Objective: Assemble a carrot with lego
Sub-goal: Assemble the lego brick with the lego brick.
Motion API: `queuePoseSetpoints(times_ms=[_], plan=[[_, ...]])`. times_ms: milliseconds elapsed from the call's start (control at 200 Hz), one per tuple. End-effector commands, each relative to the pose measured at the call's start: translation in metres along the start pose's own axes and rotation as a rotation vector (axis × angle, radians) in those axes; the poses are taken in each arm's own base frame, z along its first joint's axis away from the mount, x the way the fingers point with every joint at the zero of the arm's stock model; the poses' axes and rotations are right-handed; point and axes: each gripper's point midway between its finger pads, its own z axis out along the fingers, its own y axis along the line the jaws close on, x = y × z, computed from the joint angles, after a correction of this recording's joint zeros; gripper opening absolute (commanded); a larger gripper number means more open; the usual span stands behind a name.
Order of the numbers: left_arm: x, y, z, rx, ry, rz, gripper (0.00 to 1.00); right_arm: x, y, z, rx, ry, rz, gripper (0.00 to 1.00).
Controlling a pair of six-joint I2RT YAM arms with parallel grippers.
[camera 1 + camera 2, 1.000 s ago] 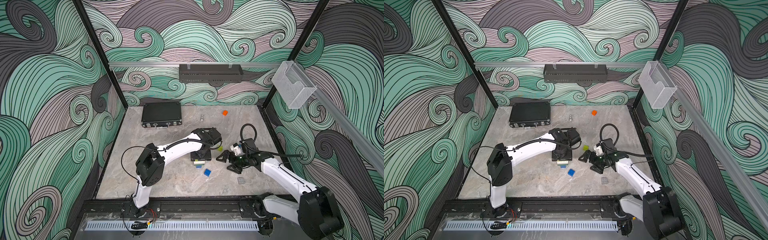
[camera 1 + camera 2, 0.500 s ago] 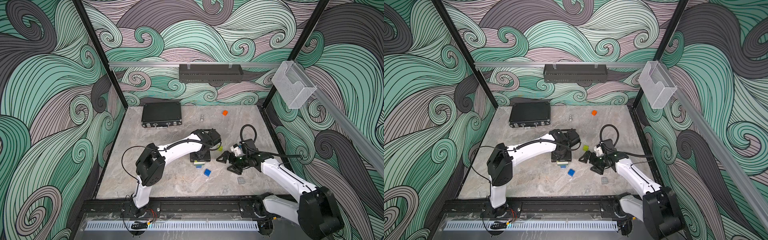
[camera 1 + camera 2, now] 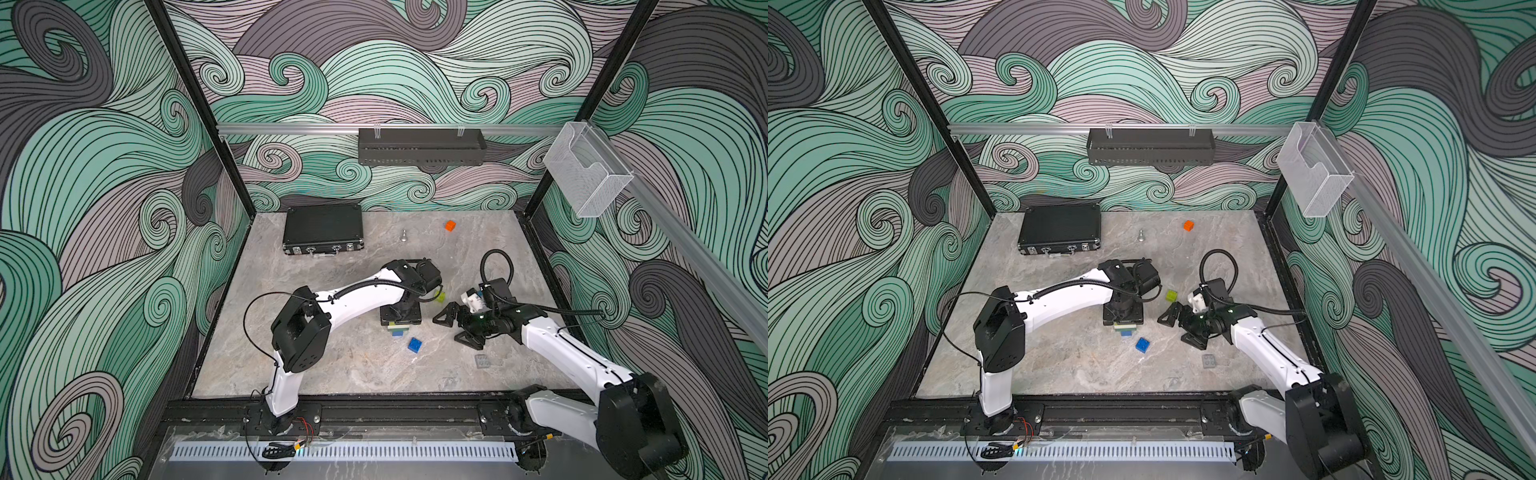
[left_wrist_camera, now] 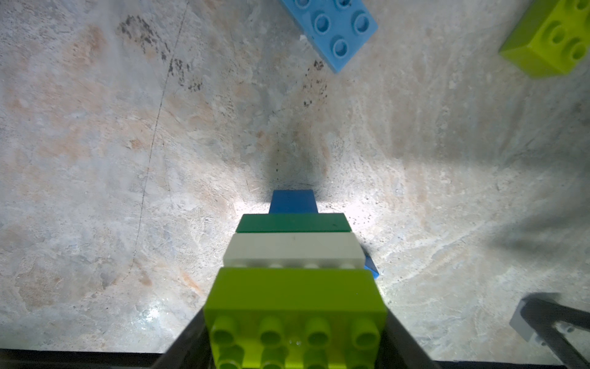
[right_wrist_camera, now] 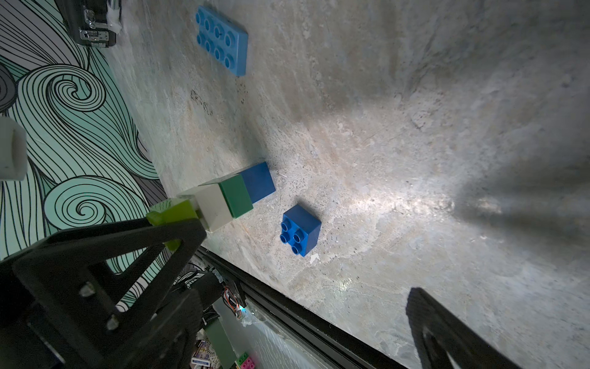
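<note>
The left gripper (image 3: pixel 401 319) clamps the lime top block of the carrot (image 4: pixel 293 252), a stepped stack of smooth studded plastic, its narrow blue tip down on the mottled stone table (image 3: pixel 332 365). At its three o'clock the right gripper (image 3: pixel 457 328) gapes wide, empty.

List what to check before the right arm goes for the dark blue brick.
1. Grip: left tool shut on carrot: ok.
2. Free arm: right tool open, empty: ok.
3. Target: blue brick studs up, apart from carrot: ok.
4. Way from right tool to blue brick looks free: ok.
5. Build finished: not ok; lime brick, grey brick, blue plate lie loose.
6. Tip of carrot touching table: cannot tell.
</note>
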Motion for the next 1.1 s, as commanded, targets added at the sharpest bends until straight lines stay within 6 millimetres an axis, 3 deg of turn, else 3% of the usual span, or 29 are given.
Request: queuePoseSetpoints(times_ms=[0,505,776,946,1096], plan=[[0.004,0.008,0.007,-0.031,0.023,-0.017,0.00,-0.001,-0.004,-0.001,0.007,-0.013,0.006,0.99],[0.014,0.009,0.025,-0.050,0.093,0.020,0.00,-0.004,-0.003,-0.001,0.009,-0.019,0.005,0.99],[0.010,0.008,0.015,-0.035,0.072,0.032,0.00,-0.004,-0.003,-0.001,0.010,-0.019,0.003,0.99],[0.002,0.007,0.004,-0.037,0.036,0.040,0.28,-0.005,-0.003,-0.001,0.012,-0.016,0.001,0.99],[-0.001,0.006,0.000,-0.033,0.022,0.038,0.42,-0.006,-0.001,-0.001,0.011,-0.019,-0.002,0.99]])
